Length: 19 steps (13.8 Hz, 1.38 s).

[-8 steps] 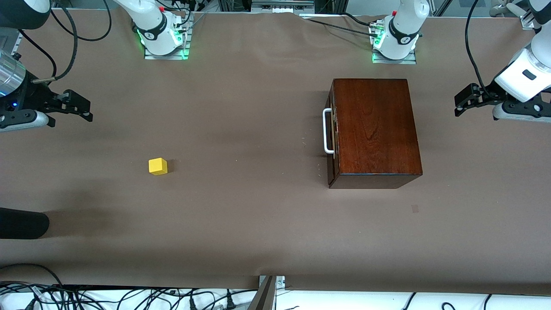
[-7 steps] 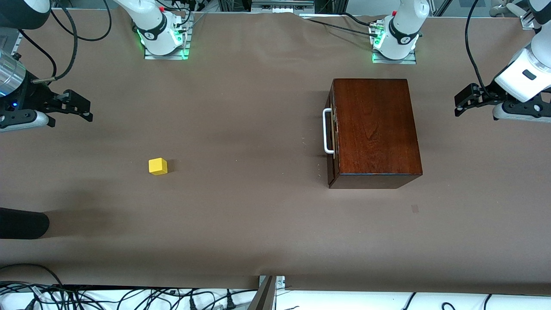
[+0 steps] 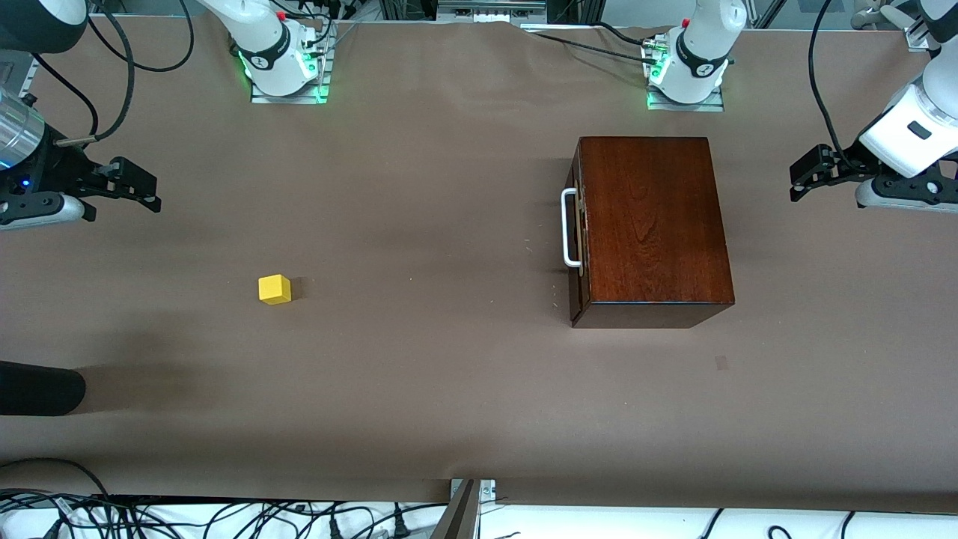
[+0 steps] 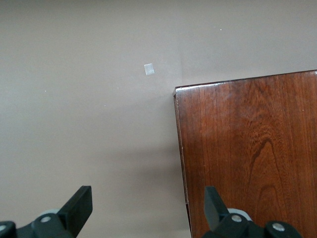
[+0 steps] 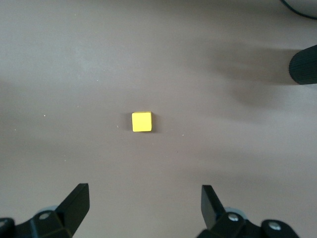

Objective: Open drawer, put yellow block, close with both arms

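The dark reddish-brown wooden box (image 3: 650,224) stands toward the left arm's end of the table. Its drawer is shut; the white bar handle (image 3: 569,227) faces the right arm's end. The yellow block (image 3: 275,289) lies on the table toward the right arm's end, and shows in the right wrist view (image 5: 141,121). My left gripper (image 3: 799,178) is open and empty, up beside the box; the left wrist view shows its fingers (image 4: 79,206) and the box top (image 4: 247,148). My right gripper (image 3: 142,187) is open and empty, up over the table at the right arm's end.
A brown cloth (image 3: 419,374) covers the table. A black cylinder (image 3: 37,388) juts in at the table's edge near the right arm's end, nearer the camera than the block. A small pale mark (image 3: 721,363) lies near the box. Cables hang along the near edge.
The left and right grippers have not moved; the box and the block have not moved.
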Each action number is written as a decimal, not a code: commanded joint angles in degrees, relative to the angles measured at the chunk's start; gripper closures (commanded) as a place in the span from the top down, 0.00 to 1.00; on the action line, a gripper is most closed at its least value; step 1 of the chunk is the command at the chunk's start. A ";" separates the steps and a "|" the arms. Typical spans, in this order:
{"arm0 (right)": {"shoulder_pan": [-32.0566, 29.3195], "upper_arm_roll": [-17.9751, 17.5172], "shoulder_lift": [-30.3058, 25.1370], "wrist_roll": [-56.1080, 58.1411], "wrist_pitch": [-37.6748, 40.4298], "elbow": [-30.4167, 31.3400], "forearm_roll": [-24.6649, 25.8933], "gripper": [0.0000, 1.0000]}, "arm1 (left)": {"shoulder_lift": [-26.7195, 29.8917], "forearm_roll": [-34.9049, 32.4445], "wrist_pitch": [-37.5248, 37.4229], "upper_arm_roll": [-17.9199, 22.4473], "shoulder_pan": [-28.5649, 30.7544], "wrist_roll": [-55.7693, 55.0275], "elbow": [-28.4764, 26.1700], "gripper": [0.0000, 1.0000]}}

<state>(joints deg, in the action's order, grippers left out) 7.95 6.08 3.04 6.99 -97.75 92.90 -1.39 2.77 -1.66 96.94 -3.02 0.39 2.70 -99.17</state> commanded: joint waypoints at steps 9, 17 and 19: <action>-0.48 -0.02 0.12 -0.22 0.55 -0.70 -0.37 1.00 | -0.92 1.40 -1.66 0.12 -0.31 0.11 2.06 1.00; -0.48 -0.02 0.12 -0.22 0.63 -0.70 -0.45 1.00 | -3.19 4.99 -2.98 -0.15 -1.80 -0.15 4.50 1.00; -0.48 -0.02 0.12 -0.22 0.63 -0.61 -0.45 1.00 | -4.44 5.17 -3.59 -1.37 -2.33 -0.32 5.57 1.00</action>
<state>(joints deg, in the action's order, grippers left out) 7.73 6.12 3.12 6.99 -97.75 92.90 -1.39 0.95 2.27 95.40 -3.55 -1.30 2.70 -97.35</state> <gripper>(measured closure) 0.000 0.000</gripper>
